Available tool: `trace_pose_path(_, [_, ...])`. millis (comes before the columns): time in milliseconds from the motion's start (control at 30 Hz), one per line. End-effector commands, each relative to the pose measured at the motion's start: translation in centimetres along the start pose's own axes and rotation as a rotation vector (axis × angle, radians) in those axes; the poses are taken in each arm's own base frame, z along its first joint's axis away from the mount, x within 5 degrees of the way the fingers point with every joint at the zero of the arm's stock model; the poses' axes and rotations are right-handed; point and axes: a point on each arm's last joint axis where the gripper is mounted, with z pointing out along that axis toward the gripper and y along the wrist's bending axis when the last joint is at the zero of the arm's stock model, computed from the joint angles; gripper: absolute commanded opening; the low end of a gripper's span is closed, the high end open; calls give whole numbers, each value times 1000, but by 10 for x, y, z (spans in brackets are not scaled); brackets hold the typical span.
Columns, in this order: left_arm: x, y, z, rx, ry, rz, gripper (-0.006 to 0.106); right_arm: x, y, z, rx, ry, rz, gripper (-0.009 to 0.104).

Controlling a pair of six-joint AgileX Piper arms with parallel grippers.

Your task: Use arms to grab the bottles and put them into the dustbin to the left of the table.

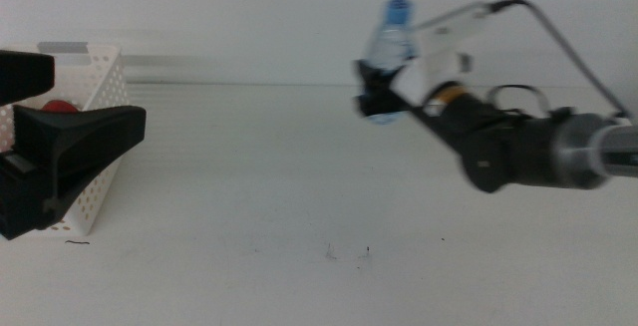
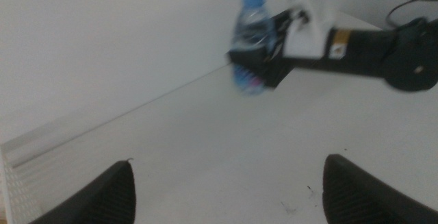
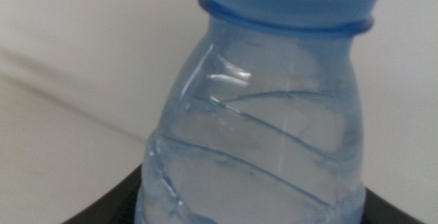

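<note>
My right gripper is shut on the small clear water bottle with the blue cap and holds it upright above the table, right of the middle. In the right wrist view the bottle fills the picture, with a dark jaw on each side of it. The left wrist view shows the same bottle held in the air. My left gripper hangs open at the left edge, in front of the white perforated dustbin. A bit of red shows inside the bin.
The right arm's black cable arcs above its white housing. A few small dark specks mark the tabletop near the front. The bin's perforated wall shows beside my left jaws.
</note>
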Motion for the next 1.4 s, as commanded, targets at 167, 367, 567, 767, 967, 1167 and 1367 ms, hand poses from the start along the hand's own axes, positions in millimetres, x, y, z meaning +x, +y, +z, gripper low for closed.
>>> trace_pose_path(167, [-1, 0, 0, -3, -21, -7, 94, -12, 80, 46, -166, -71, -2, -3])
trace_pose_path(367, [-1, 0, 0, -3, -21, -7, 94, 13, 112, 69, -215, -54, 34, -3])
trace_pose_path(567, [-1, 0, 0, -3, -23, -5, 94, 38, 118, 74, -226, 10, 25, -3])
trace_pose_path(767, [-1, 0, 0, -3, -23, -5, 94, 43, 120, 74, -245, 29, -2, 66])
trace_pose_path(967, [-1, 0, 0, -3, -23, -7, 94, 50, 121, 73, -254, 100, 52, 89])
trace_pose_path(1167, [0, 1, 0, -14, -19, 7, 94, 45, 121, 67, -261, 144, 50, 89])
trace_pose_path(1367, [-1, 1, 0, -15, -21, 9, 94, 40, 116, 47, -260, 171, 59, 89])
